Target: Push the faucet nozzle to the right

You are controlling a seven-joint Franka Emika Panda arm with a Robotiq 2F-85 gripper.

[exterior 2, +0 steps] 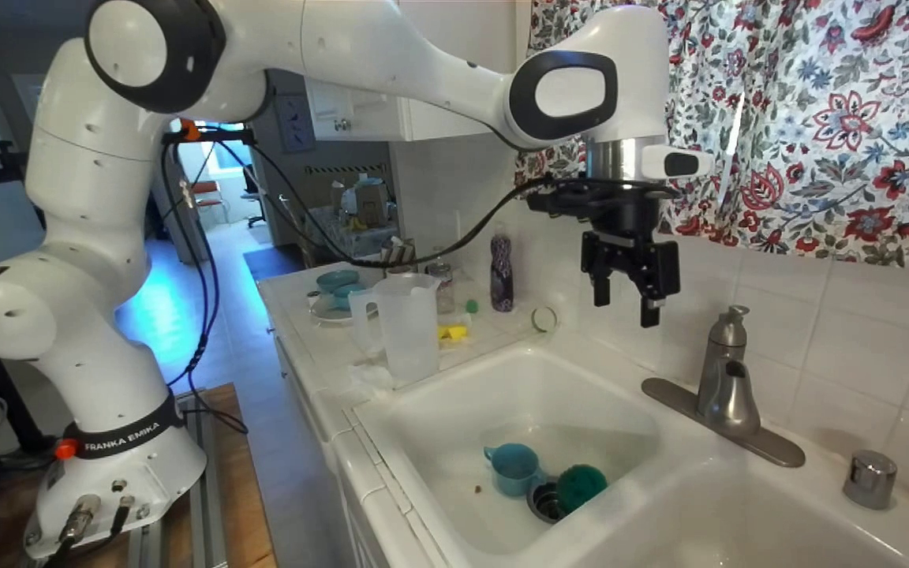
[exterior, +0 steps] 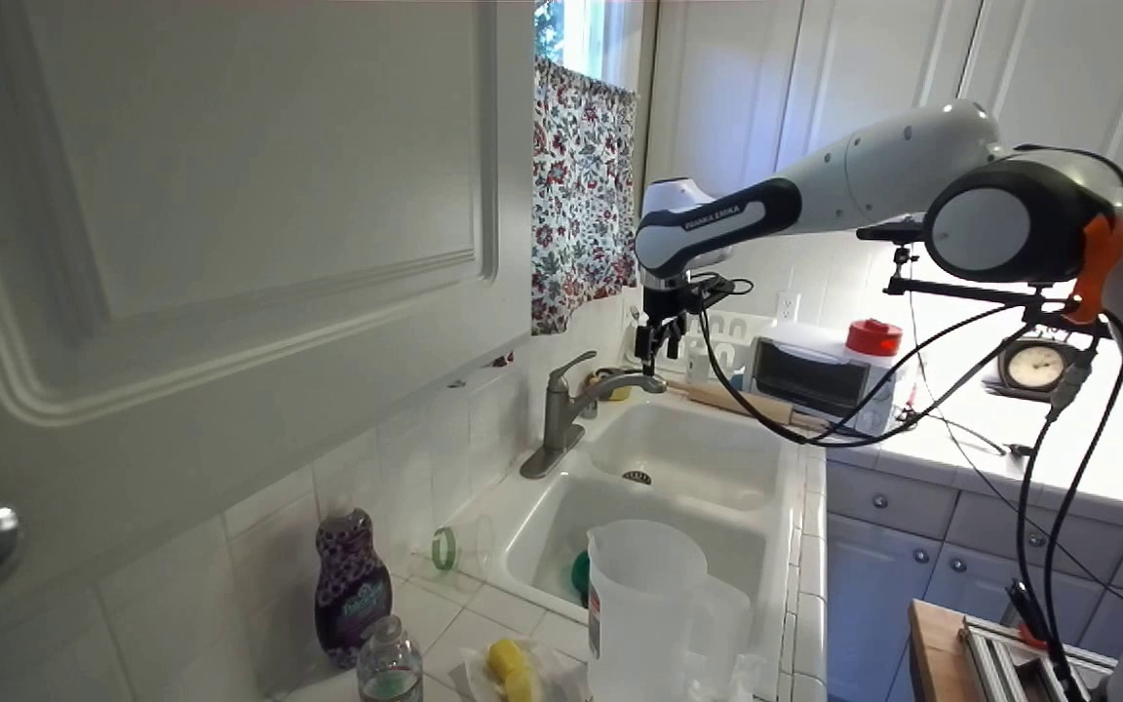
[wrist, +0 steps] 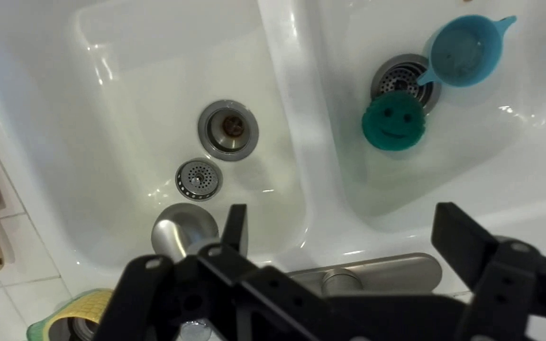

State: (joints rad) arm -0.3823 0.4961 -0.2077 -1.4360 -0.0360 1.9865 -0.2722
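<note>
Our black two-fingered gripper point(wrist: 342, 215) gapes wide, empty. At wrist-view left, it partly hides our silver-grey metal faucet nozzle point(wrist: 178, 229).

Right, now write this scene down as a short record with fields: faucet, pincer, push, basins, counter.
Faucet nozzle: its end over one basin
Pincer: open, pointing down, nothing gripped, not touching the nozzle
Push to the right: no contact at this moment; whether done, cannot tell
Basin under nozzle: loose strainer beside its drain
Neighbouring basin: green smiley disc partly over the other drain, blue cup beside that drain
Counter: purple bottle and translucent pitcher, both upright
</note>
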